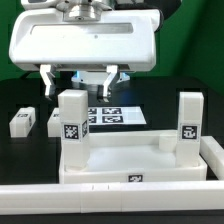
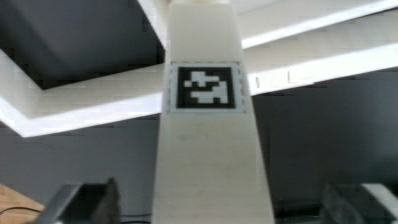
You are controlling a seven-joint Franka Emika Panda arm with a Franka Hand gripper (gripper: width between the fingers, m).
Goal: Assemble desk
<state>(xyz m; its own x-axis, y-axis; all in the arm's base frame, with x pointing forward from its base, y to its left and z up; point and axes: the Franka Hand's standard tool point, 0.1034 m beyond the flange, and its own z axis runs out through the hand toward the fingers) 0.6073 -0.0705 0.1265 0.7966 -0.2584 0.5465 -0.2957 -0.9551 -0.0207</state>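
The white desk tabletop (image 1: 130, 165) lies upside down with two square tagged legs standing in its corner sockets: the left leg (image 1: 72, 120) and the right leg (image 1: 190, 118). My gripper (image 1: 78, 82) hangs open just above the left leg, with one finger on each side of its top. In the wrist view that leg (image 2: 205, 120) runs between my two dark fingers (image 2: 82, 200), and there is a gap on both sides. The gripper (image 2: 222, 205) holds nothing. The tabletop rim (image 2: 89, 108) shows behind the leg.
Two loose white legs (image 1: 22, 122) (image 1: 54, 122) lie on the black table at the exterior view's left. The marker board (image 1: 112, 116) lies behind the tabletop. A white L-shaped rail (image 1: 110, 200) borders the front and right.
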